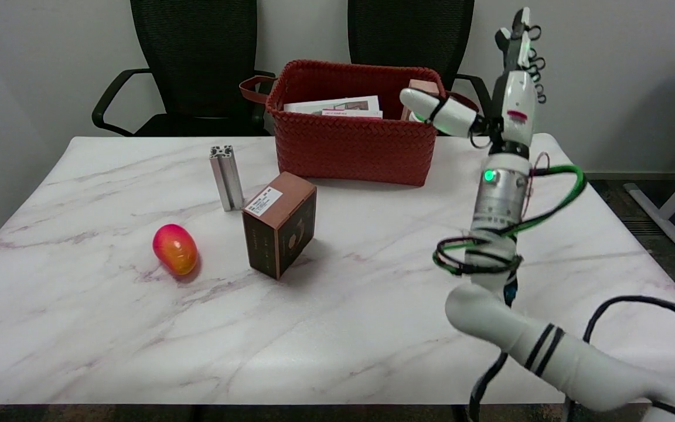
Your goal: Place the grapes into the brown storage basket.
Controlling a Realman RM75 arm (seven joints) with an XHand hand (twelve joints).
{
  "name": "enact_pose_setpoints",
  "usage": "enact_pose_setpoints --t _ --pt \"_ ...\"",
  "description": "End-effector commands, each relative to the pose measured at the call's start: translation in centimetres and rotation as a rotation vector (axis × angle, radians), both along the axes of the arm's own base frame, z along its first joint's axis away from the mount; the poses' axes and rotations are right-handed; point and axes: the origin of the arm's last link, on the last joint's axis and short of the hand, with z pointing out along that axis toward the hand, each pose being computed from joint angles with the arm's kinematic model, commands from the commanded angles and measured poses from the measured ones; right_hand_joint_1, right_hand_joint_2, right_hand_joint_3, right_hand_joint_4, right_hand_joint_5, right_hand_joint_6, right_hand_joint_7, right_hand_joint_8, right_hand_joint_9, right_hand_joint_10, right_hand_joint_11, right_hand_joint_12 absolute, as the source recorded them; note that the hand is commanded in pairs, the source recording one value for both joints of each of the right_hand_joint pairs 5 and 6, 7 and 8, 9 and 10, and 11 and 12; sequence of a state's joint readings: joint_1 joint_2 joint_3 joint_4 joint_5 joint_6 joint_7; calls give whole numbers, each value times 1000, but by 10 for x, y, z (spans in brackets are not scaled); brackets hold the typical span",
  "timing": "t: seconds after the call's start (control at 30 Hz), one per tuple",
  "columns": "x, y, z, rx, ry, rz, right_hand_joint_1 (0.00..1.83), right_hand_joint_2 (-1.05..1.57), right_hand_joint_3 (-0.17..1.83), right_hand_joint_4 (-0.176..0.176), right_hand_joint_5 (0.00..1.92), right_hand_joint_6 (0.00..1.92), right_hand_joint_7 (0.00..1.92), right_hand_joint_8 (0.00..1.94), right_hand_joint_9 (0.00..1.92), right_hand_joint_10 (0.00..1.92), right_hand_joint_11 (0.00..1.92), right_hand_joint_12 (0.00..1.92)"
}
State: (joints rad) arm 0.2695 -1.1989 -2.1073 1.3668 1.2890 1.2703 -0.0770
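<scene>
The brown woven storage basket (354, 140) stands at the back middle of the table. No grapes show anywhere in the head view; what lies deep inside the basket is hidden by its wall. My right hand (510, 99) is raised upright in the air just right of the basket, fingers pointing up and apart, thumb (438, 113) stretched left across the basket's right corner. It holds nothing.
In the basket lie a white booklet (333, 106) and a wooden block (418, 88). On the table are a brown carton (279, 231), an aluminium profile (227, 177) and a red-yellow fruit (174, 249). Two black chairs (197, 64) stand behind.
</scene>
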Motion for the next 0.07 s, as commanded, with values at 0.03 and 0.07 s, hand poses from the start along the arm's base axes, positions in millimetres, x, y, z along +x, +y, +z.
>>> enact_pose_setpoints --t 0.03,0.07 --pt "-43 97 -29 -61 -67 38 825 383 0 0 0 0 295 295 239 239 88 88" --pt "-45 98 -29 -63 -73 39 825 385 1 0 0 0 295 295 240 240 88 88"
